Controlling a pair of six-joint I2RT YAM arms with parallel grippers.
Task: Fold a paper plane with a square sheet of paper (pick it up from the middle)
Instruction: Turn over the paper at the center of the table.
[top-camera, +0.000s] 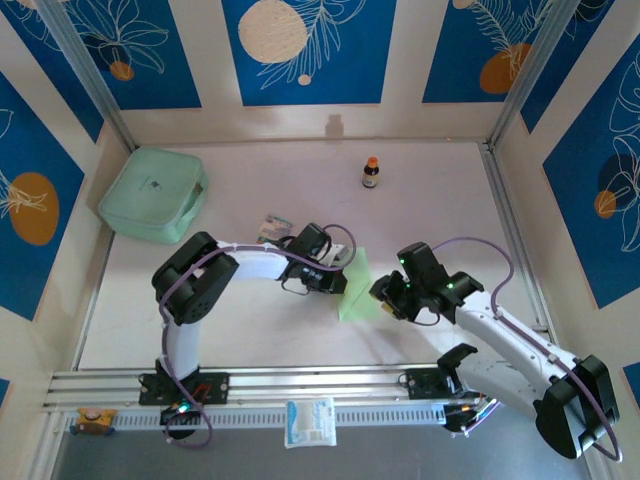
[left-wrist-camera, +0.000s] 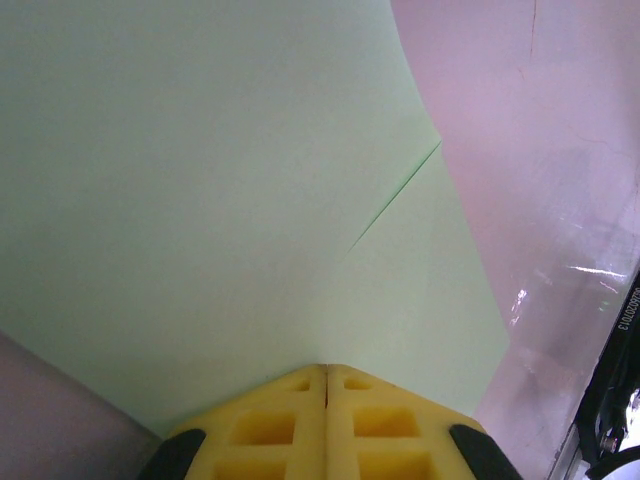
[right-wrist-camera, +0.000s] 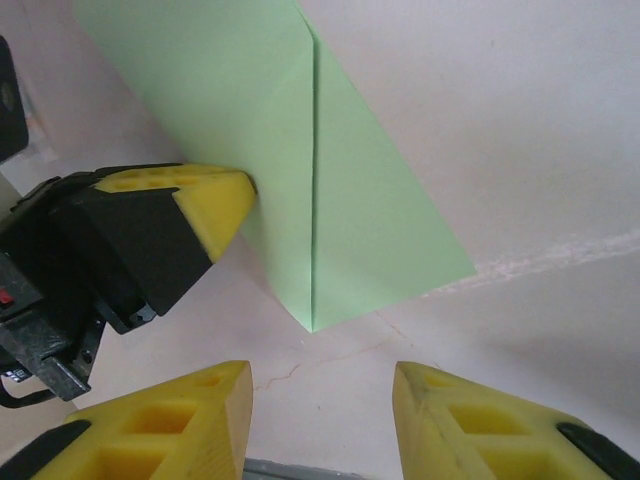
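Table (top-camera: 430, 200), middle: sheet of paper (right-wrist-camera: 300, 150), part-folded, between both grippers. Left gripper (right-wrist-camera: 225, 200): fingers together, tips at sheet's edge; pinching or only pressing, cannot tell. Right gripper (right-wrist-camera: 320, 385): fingers apart, empty, near sheet's lower corner. Crease (right-wrist-camera: 313, 180): keep sheet anchored, match edges before flattening.

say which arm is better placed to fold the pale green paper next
Likely right: the right gripper hangs open near the pointed corner of the thin pale lime-green paper sheet, while the left gripper is shut, its tip against the sheet's edge.
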